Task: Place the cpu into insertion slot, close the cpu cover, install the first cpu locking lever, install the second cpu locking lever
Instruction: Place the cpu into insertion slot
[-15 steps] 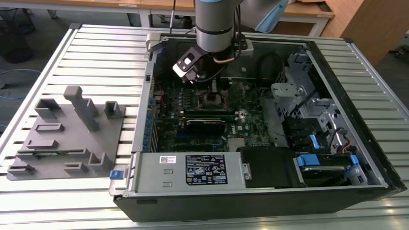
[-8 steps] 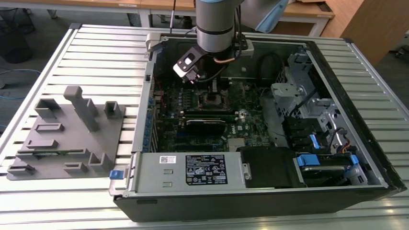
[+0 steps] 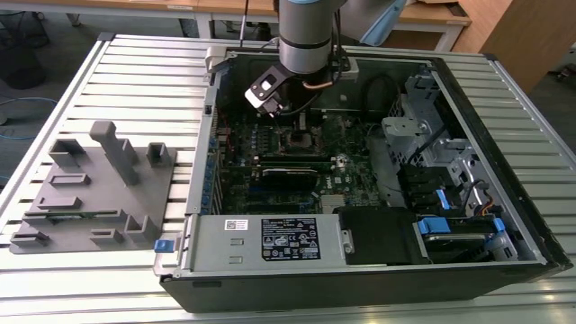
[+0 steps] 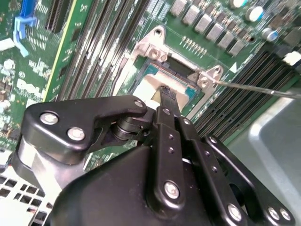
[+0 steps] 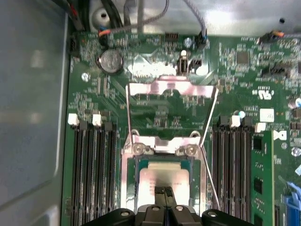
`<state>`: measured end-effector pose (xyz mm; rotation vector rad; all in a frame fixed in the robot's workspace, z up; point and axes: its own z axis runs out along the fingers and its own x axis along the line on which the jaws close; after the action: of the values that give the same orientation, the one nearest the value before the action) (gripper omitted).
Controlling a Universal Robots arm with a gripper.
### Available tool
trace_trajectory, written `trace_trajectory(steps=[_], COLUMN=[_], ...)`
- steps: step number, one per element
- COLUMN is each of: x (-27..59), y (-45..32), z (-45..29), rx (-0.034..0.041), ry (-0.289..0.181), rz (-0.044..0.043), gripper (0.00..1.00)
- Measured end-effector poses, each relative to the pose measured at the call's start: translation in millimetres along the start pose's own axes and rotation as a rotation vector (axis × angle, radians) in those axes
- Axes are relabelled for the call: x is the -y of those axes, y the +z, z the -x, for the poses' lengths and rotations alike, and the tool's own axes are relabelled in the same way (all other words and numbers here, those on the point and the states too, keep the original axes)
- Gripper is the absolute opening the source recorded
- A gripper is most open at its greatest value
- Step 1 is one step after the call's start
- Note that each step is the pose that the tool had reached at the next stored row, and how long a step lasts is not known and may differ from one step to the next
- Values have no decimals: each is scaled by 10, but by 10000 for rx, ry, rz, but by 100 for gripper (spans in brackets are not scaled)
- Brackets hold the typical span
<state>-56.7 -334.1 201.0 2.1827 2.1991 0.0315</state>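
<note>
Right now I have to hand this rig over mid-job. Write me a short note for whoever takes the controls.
Hand: shut, tips right over the middle of the chip; I can't tell if they touch it.
Chip: lies flat inside the slot, silver top up.
Cover: stands up, open, hinged at the slot's far edge.
Lever: thin rod, swung open beside the slot.
Done: chip in the slot, as far as I can see.
Left: cover down, both levers latched.
</note>
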Motion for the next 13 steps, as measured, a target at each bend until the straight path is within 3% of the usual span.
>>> trace_trajectory(steps=[2,13], x=[-4,-59], y=[0,4], z=[0,1], rx=[5,3], ry=[-2,6], rz=[-126,-134], gripper=[10,10])
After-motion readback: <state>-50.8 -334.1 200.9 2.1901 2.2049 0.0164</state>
